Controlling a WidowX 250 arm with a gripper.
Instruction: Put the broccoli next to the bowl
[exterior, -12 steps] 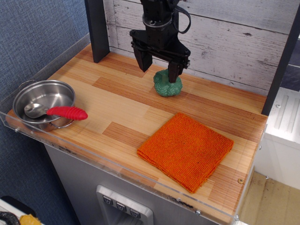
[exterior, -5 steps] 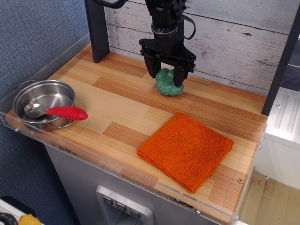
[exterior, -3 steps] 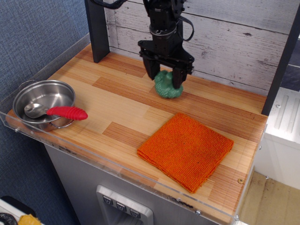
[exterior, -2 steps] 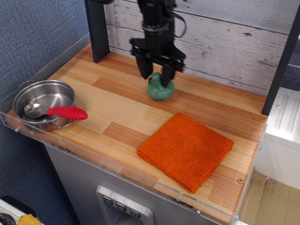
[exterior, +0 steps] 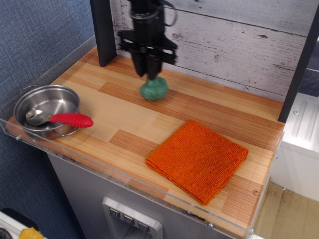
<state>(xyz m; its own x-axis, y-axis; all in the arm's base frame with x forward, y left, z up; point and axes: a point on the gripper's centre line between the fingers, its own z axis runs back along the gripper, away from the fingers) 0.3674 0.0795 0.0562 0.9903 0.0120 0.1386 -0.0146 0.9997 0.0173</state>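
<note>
The teal-green broccoli (exterior: pixel 153 90) hangs from my black gripper (exterior: pixel 149 73), whose jaws are shut on its top, a little above the wooden counter at the back middle. The shiny steel bowl (exterior: pixel 46 110) with two loop handles stands at the front left corner, well to the left of the gripper. A metal spoon with a red handle (exterior: pixel 71 119) lies in the bowl, its handle sticking out over the right rim.
A folded orange cloth (exterior: pixel 198 159) lies at the front right of the counter. A black post (exterior: pixel 103 31) stands at the back left, close to the arm. A clear plastic lip (exterior: pixel 124 179) runs along the front edge. A white plank wall (exterior: pixel 239 45) closes the back.
The gripper came down over the broccoli, shut on it and lifted it. It has carried it left, from the back middle-right toward the bowl side.
</note>
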